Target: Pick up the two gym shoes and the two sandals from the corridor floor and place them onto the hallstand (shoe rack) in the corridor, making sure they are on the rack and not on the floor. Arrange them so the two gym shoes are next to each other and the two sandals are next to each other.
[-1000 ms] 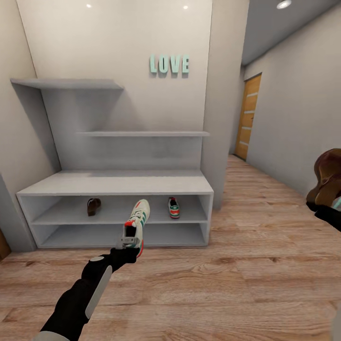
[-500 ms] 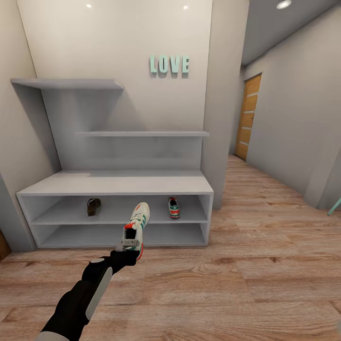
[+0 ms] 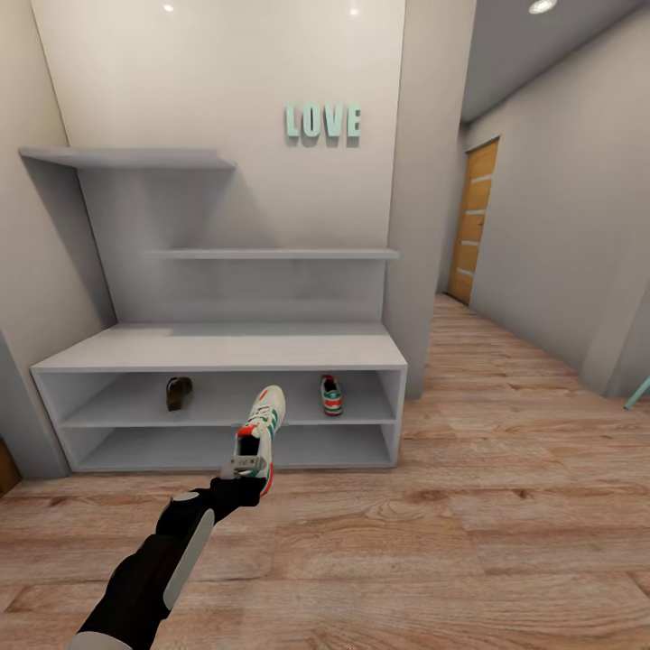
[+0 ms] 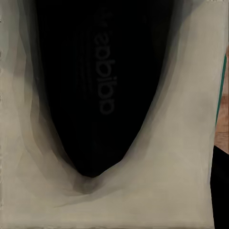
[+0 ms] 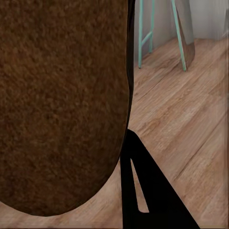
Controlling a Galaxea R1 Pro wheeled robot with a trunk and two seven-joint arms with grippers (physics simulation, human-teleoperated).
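1. Sneaker in hand: the left gripper (image 3: 246,468) pinches a white gym shoe (image 3: 262,422) by its red-orange heel, toe pointing up and away, at lower centre of the head view in front of the hallstand (image 3: 221,350). The left wrist view looks straight into its dark insole (image 4: 102,81).
2. Over the last second this shoe has stayed essentially still in front of the rack.
3. A second ago the right arm with a brown sandal showed at the right edge of the head view; it has since swung out of that view. The right wrist view has a brown sandal (image 5: 59,102) close against the lens above the corridor floor (image 5: 181,119); whether the right gripper is closed on it I cannot tell.
4. On the upper shelf level sit one sandal (image 3: 178,393) at left and one gym shoe (image 3: 331,395) at right, well apart.
5. Judgement: each held shoe should go beside its mate.
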